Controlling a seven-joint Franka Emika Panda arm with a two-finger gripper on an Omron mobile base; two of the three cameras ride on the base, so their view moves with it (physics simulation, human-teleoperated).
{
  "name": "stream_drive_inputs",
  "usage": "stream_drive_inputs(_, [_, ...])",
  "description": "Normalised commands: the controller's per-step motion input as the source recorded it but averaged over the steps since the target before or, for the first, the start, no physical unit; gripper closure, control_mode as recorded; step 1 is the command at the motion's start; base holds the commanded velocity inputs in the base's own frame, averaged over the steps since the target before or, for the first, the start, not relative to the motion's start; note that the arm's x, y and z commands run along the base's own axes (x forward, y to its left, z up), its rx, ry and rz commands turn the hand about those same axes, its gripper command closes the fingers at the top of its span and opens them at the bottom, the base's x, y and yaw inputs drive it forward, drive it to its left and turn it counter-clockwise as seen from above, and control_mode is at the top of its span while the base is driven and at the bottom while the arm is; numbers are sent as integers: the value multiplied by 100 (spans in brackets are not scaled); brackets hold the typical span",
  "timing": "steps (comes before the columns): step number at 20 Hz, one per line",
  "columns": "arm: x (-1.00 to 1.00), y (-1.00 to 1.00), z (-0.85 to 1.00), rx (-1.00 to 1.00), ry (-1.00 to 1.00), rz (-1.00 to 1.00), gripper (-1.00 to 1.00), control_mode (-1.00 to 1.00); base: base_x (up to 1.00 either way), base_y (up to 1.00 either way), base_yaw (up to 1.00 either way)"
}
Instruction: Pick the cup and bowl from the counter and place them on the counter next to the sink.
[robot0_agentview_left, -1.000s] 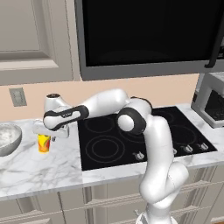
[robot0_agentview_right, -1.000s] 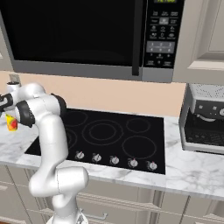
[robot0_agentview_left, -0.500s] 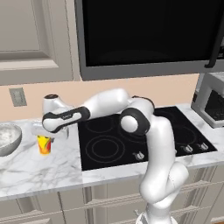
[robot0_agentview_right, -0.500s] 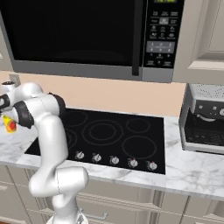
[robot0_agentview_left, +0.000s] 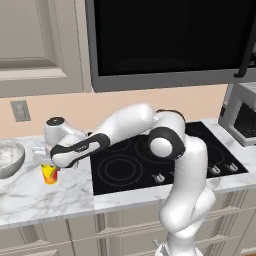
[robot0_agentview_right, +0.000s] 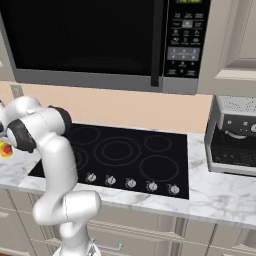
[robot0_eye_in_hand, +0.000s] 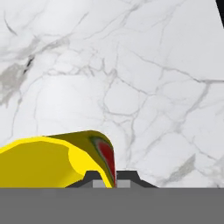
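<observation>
On the counter: my arm reaches far out to the left, over the white marble counter (robot0_agentview_left: 30, 197), left of the black cooktop (robot0_agentview_left: 150, 162).
Gripper: my gripper (robot0_eye_in_hand: 111, 180) points down at the counter. Its two dark tips are pinched almost together.
What I hold: the thin wall of the cup (robot0_agentview_left: 49, 173) sits between the two tips, so I have it by its rim.
Cup up close: from my hand the cup (robot0_eye_in_hand: 57, 159) is big and yellow, with its open mouth toward me. A red patch with a bit of green shows on its side, right by my tips.
Cup from the left: it hangs right under my hand, small and yellow with a red-orange patch. I cannot tell if its bottom touches the counter or is just off it.
Cup from the right: a bit of yellow and red (robot0_agentview_right: 5, 149) peeks out at the far left edge, past my arm.
Bowl: the big round grey-white bowl (robot0_agentview_left: 9, 159) sits on the counter near the cup, further left. It is apart from the cup and cut by the edge of the picture.
Behind: a wall plug plate (robot0_agentview_left: 20, 110) is on the tan wall above the bowl.
</observation>
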Motion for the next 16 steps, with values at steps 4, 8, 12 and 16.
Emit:
stream_drive_inputs(4, [-54, -27, 5, 0, -14, -2, 100, -100, 0, 0, 0])
stream_drive_inputs(8, [-34, -47, 54, 1, -7, -4, 100, -100, 0, 0, 0])
stream_drive_inputs(12, [-23, -55, 82, 3, 0, -7, 100, -100, 0, 0, 0])
stream_drive_inputs(16, [-40, -56, 86, 3, 0, -7, 100, -100, 0, 0, 0])
